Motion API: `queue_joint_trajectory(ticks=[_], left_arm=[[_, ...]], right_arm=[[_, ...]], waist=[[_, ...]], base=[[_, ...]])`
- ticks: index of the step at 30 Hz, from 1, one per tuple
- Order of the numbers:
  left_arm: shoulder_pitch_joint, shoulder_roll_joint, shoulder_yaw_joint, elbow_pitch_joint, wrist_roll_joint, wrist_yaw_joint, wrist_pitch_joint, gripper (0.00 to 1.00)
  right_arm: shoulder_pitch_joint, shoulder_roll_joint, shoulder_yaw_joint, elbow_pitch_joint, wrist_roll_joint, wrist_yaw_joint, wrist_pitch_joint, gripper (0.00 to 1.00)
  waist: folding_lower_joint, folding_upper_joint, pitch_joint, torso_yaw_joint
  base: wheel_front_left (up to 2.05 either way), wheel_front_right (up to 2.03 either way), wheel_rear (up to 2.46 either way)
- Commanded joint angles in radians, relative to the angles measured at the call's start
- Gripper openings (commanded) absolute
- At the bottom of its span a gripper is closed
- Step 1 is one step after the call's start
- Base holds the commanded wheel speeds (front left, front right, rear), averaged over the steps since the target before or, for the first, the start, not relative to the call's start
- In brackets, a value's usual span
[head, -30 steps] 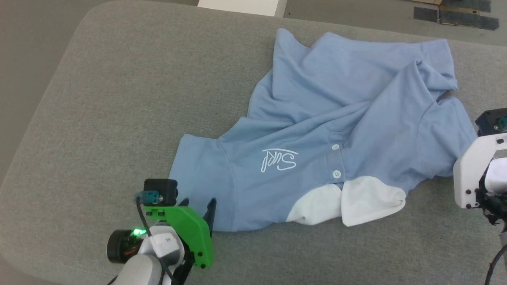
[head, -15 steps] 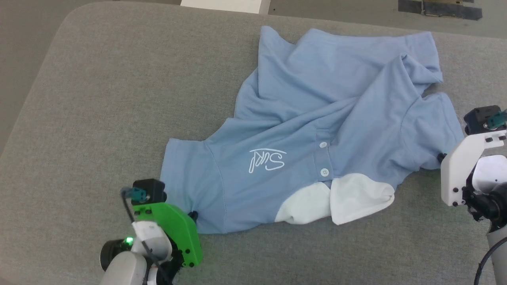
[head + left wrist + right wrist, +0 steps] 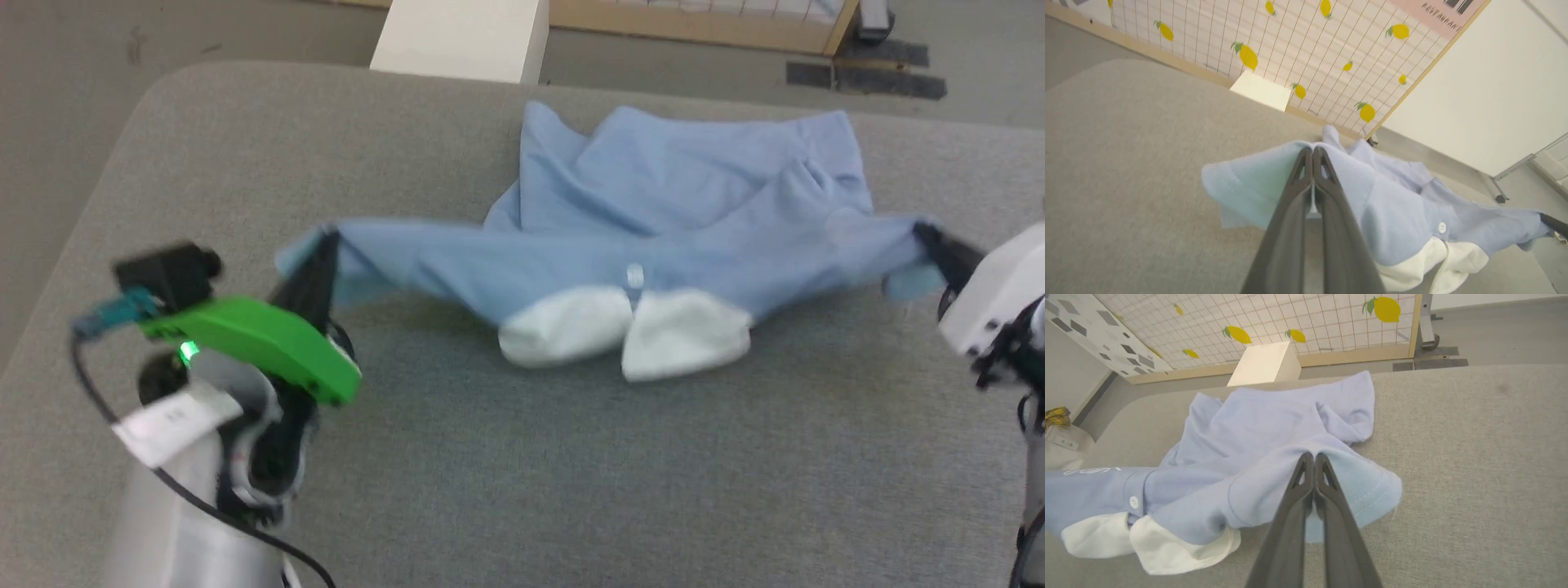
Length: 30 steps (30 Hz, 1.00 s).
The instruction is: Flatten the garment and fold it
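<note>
The garment (image 3: 678, 204), a light blue polo shirt, sits on the grey table (image 3: 490, 490), across the table's far half. Its near part is pulled out into a long band that runs from the table's left side to its right side. Both ends of that band are raised off the table, and the rest lies rumpled on the table just behind.

The left gripper (image 3: 326, 245) has its two dark fingers pinched tight on one sleeve. From the wrist camera the sleeve drapes over the fingertips and hangs above the table. The right gripper (image 3: 927, 237) is clamped the same way on the other sleeve, over the table's right side (the cloth bunches into a small peak where the fingers meet).

The white collar (image 3: 620, 331) droops in two flaps from the middle of the band, toward the table's near side. Whether it touches the table I cannot tell, as the head view is blurred. One white button (image 3: 634, 276) shows just above the gap between the flaps.

A cream box (image 3: 461, 37) stands just past the table's far edge, and a screen (image 3: 1290, 41) printed with lemons stands beyond the table.
</note>
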Motion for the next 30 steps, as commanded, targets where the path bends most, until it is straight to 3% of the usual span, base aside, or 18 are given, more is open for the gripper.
queue_joint_trajectory(ticks=[1, 9, 17, 30], left_arm=[[-0.052, 0.008, 0.017, -0.02, -0.019, -0.01, -0.013, 0.0], [-0.313, 0.069, 0.027, -0.048, -0.003, -0.038, 0.02, 0.0], [-0.512, 0.1, 0.046, -0.01, 0.011, -0.037, 0.02, 0.0], [-0.756, 0.18, 0.002, 0.226, 0.094, -0.049, 0.062, 0.0]], right_arm=[[-0.037, 0.009, -0.017, -0.025, 0.025, -0.002, -0.002, 0.0], [-0.209, 0.062, -0.107, -0.12, 0.144, -0.002, 0.076, 0.0], [-0.378, 0.095, -0.168, -0.174, 0.156, -0.002, 0.138, 0.0], [-0.675, 0.139, -0.224, -0.052, 0.063, -0.002, 0.16, 0.0]], waist=[[0.0, 0.0, -0.05, -0.027], [0.0, 0.0, -0.133, -0.071], [0.0, 0.0, -0.144, -0.092], [0.0, 0.0, 0.017, -0.112]], base=[[0.0, 0.0, 0.0], [0.0, 0.0, 0.0], [0.0, 0.0, 0.0], [0.0, 0.0, 0.0]])
